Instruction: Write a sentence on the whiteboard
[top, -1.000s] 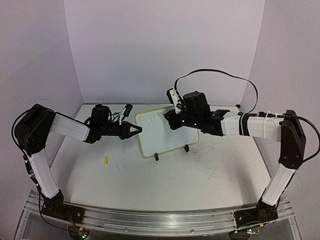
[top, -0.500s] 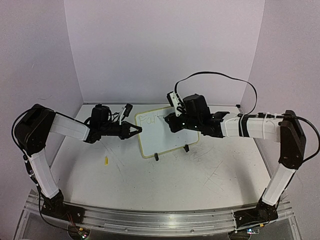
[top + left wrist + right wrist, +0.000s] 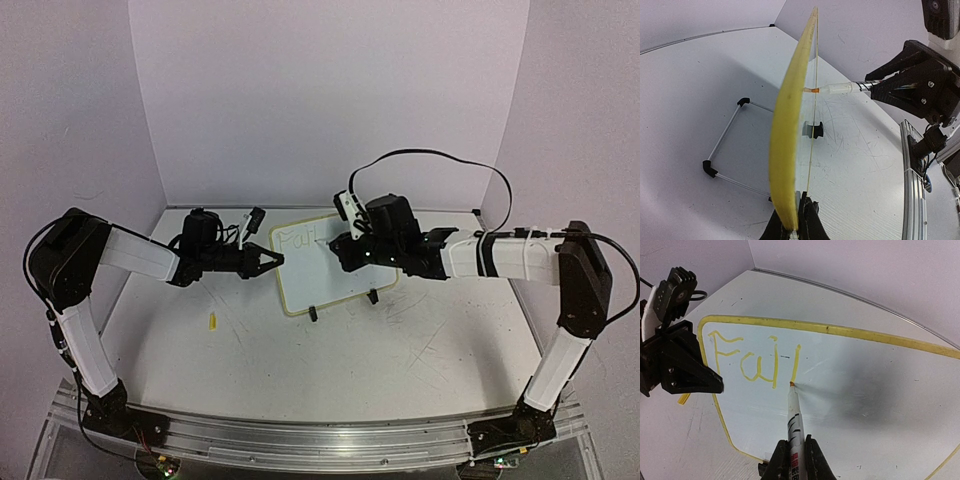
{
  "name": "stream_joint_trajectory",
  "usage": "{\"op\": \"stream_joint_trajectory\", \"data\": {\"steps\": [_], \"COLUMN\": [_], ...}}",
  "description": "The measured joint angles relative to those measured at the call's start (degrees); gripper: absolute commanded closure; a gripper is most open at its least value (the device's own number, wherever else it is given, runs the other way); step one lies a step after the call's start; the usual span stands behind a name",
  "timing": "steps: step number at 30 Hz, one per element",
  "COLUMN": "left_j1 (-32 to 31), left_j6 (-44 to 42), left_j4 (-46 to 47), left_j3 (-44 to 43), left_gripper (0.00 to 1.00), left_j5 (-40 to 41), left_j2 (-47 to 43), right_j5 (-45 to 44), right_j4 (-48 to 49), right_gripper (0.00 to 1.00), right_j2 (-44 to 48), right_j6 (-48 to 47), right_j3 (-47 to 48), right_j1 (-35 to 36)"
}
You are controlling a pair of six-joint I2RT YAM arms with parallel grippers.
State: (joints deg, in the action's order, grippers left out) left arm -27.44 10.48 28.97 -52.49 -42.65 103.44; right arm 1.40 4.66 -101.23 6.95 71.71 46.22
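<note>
Table (image 3: pixel 330 380) scuffed; small yellow bit (image 3: pixel 212 321) lies on it nr left arm, apart from the rest. Behind that, whiteboard (image 3: pixel 325 275) stands at back-centre of table, tilted on black clip feet (image 3: pixel 313 314) w/ wire stand (image 3: pixel 709 169) behind. Left gripper (image 3: pixel 275 262) jaws pinch its left yellow rim. Right gripper (image 3: pixel 794 452) jaws clamped on marker (image 3: pixel 794 415), orange tip touching board face at foot of last stroke. Yellow lettering (image 3: pixel 747 360) at upper left reads approx "Fa" + two upright strokes.

Upright yellow-rimmed whiteboard (image 3: pixel 335 262) on black feet, yellow "Fall" scrawled.
</note>
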Motion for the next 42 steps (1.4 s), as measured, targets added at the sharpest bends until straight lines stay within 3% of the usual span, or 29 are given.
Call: {"op": "stream_joint_trajectory", "data": {"steps": [18, 25, 42], "left_j1": [0.0, 0.0, -0.02], "left_j6": [-0.09, -0.17, -0.2], "left_j4": [0.02, 0.02, 0.02], "left_j3": [0.0, 0.0, -0.02], "left_gripper": [1.0, 1.0, 1.0], "left_j5": [-0.19, -0.26, -0.31], "left_j2": [0.0, 0.0, 0.0], "right_j5": [-3.97, -0.64, 2.25], "right_j4": [-0.75, 2.47, 1.73], "right_gripper": [1.0, 1.0, 1.0], "right_j2": [2.12, 6.01, 0.91], "right_j6": [-0.05, -0.71, -0.88], "right_j3": [-2.28, -2.97, 0.95], "right_j1": [0.04, -0.17, -0.17]}}
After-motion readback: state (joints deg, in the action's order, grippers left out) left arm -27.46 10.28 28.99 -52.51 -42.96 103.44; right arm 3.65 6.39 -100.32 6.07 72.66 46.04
